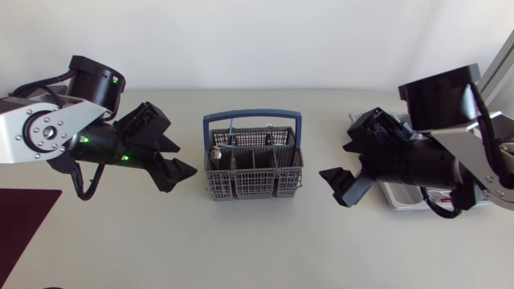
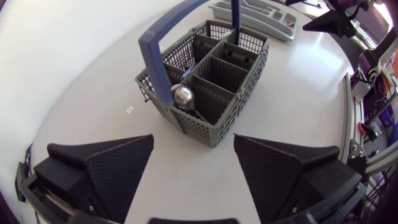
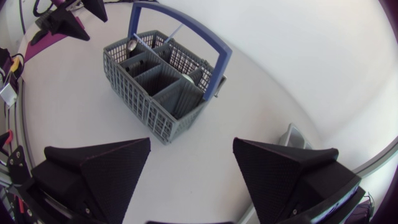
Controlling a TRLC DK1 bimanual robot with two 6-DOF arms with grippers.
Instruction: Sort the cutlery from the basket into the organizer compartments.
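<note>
While the left gripper (image 1: 185,160) and right gripper (image 1: 333,161) hang spread beside the basket (image 1: 253,173), my right arm (image 1: 450,160) seemingly overlaps the organizer (image 1: 399,196).

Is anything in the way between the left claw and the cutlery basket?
No. Only bare table lies between the open left gripper and the basket. The blue handle arches over the basket's top, though.

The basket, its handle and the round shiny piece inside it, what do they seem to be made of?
Basket: grey moulded plastic with a matte finish, judging by its lattice walls and dull surface.
Handle: blue plastic, smooth and slightly glossy.
Round piece: probably polished metal, maybe stainless steel, since it shows a mirror-like highlight.
</note>
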